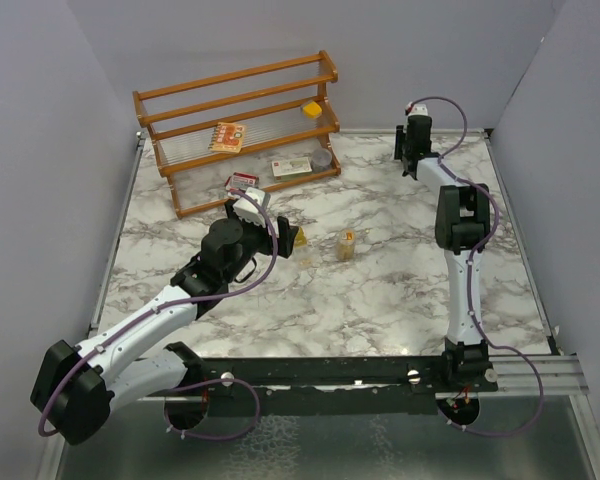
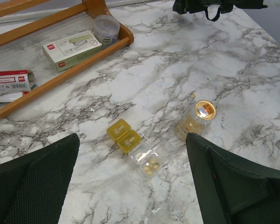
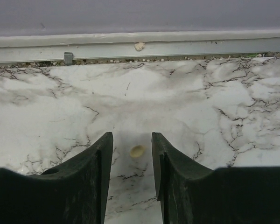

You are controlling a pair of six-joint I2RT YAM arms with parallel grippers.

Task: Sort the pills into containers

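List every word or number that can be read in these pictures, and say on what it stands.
Nothing reads clearly.
Green-white box: red logo, print too small.
Red-white packet: blurred.
Yellow lids: raised marks, unclear.
Jar lid: label blurred.

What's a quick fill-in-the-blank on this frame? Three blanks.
1. A pill lies ____ the fingertips of the right gripper.
2. The left gripper has its jaws wide ____.
3. In the left wrist view, the round jar stands to the ____ of the yellow box.
Missing: between; open; right.
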